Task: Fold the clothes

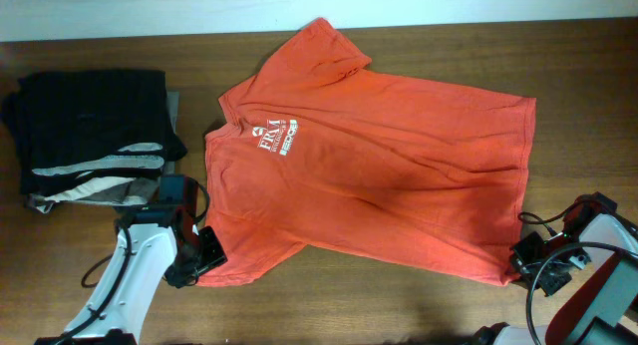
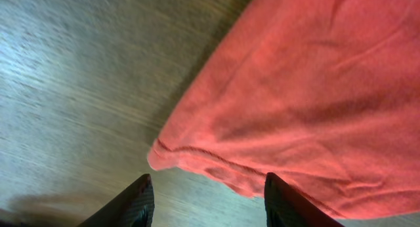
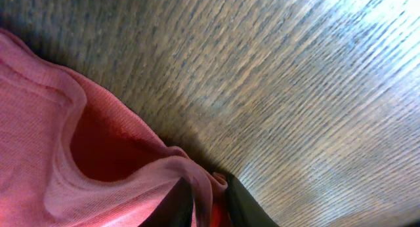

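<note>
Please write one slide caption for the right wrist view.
Right pincer part open around the hem of the orange-red T-shirt, over the wooden table.

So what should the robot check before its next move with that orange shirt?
1. T-shirt spread flat, logo side up: ok.
2. Right gripper shut on the hem corner: not yet; jaws part open around it.
3. Left gripper holding the sleeve: not ok; jaws open, sleeve edge just ahead of them.
4. Folded pile apart from the T-shirt: ok.
5. Both fabric layers between the right jaws: cannot tell.
</note>
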